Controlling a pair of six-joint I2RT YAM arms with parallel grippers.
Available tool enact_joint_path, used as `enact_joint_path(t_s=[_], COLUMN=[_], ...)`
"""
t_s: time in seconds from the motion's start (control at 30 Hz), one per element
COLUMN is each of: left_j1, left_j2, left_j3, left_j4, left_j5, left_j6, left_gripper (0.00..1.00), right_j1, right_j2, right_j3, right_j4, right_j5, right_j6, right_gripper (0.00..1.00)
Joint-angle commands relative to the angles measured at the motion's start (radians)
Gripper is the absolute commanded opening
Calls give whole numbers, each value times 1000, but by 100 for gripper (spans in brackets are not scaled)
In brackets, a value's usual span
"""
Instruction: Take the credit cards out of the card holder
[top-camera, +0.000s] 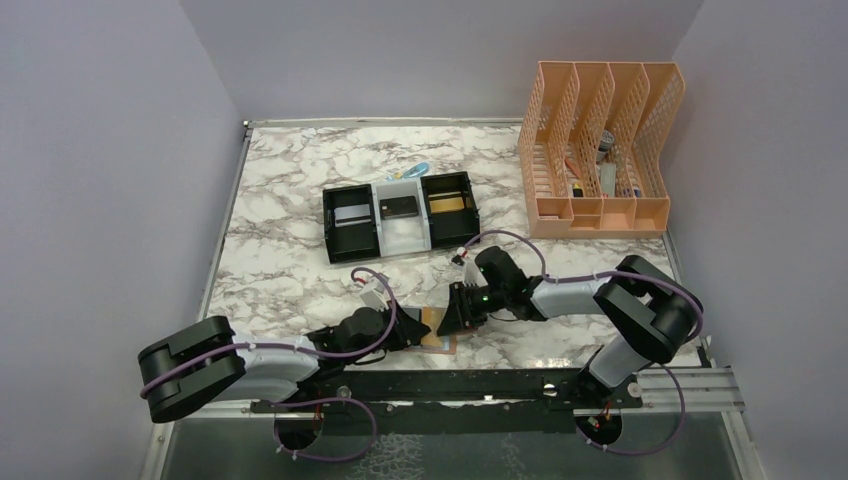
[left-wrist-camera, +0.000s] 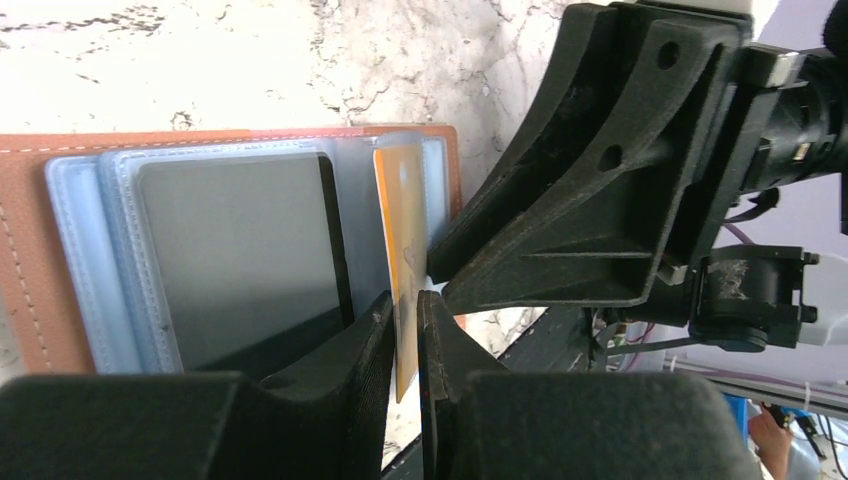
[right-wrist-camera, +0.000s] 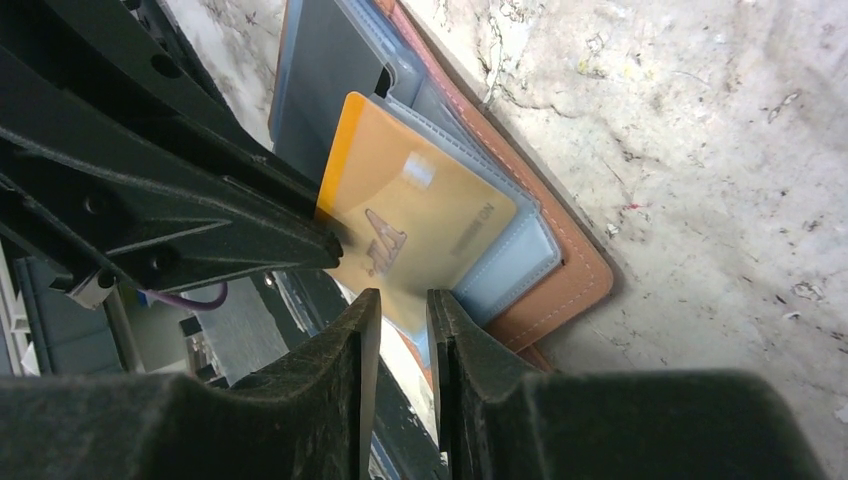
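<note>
**Inspector:** Where does the card holder sit?

**Observer:** It lies open and flat on the marble table, close to the near edge, between the two arms. Tan leather is outside and pale blue pockets face up.

**Inspector:** What is in it?

**Observer:** Two cards. A grey card is seated fully in one pocket. An orange card is partly drawn out of the neighbouring pocket, with one end inside the sleeve.

**Inspector:** And the left gripper?

**Observer:** Its fingers are closing on the free edge of the orange card, one on each face.

**Inspector:** The right gripper?

**Observer:** Its jaws are nearly together, with the tips down at the pocket edge of the holder, just beside the left gripper's fingers. I cannot tell whether they pinch the sleeve or only rest there.

**Inspector:** What else is on the table?

**Observer:** A black-and-white tray sits farther back. A silvery card is in its left compartment, a dark card in the middle one and a gold card in the right one. A peach file rack stands at the far right.
</note>
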Motion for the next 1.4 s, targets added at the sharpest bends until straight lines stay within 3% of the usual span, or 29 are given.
enact_joint_path(t_s=[0.0,0.13,0.37,0.6,0.97,1.17,1.37], left_j1=[-2,-2,-2,-2,-1,-2,-2], left_j2=[-50,-97,-108,-158,-300,-280,-254], left_j3=[-5,-30,-38,-58,-45,-39,-24], left_j4=[22,22,20,-1,-212,-226,-226], left_j5=[1,-16,-23,-42,-85,-82,-83], left_j6=[-7,-16,-19,-39,-17,-7,-1], left_gripper=[16,14,0,0,0,0,1], right_j1=[-2,-3,-2,-2,-2,-2,0], right_j2=[70,80,77,71,-46,-167,-117], right_j3=[-40,-40,-42,-39,-25,25,83], right_j4=[-92,-91,-90,-102,-155,-150,-95], right_j5=[190,187,180,189,200,117,59], right_j6=[-66,-66,-61,-61,-73,-87,-37], right_gripper=[26,26,25,25,25,28,29])
